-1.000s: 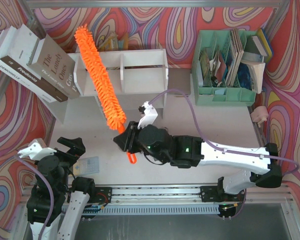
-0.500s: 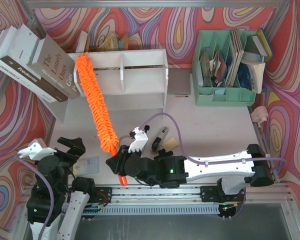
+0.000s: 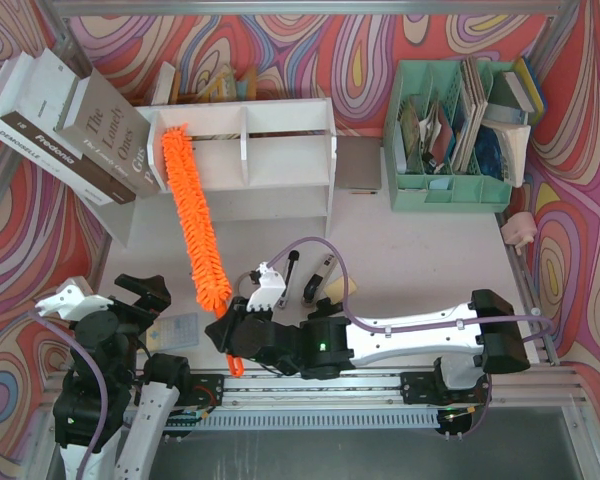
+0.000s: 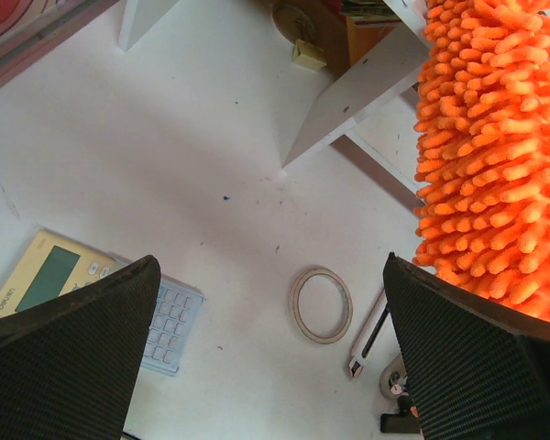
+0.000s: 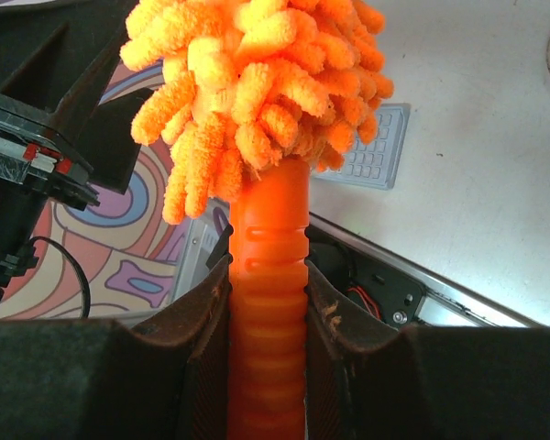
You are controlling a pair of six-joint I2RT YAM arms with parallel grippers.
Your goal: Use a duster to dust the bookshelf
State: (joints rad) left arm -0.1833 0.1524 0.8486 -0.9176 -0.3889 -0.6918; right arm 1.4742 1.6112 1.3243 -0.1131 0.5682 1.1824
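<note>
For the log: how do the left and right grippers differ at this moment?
The left gripper is open and empty; the right gripper is shut on the duster handle. The left gripper sits near the table's near-left corner by a calculator; the right gripper is stretched across toward it, with the duster's tip at the bookshelf. Both have black fingers.

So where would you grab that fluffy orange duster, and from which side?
By the short ribbed handle at the near end of the duster, coming in from the robot's side. It is rigid and narrow; the shaggy strands would just squash. The right claw grips it there, a finger on each side.
</note>
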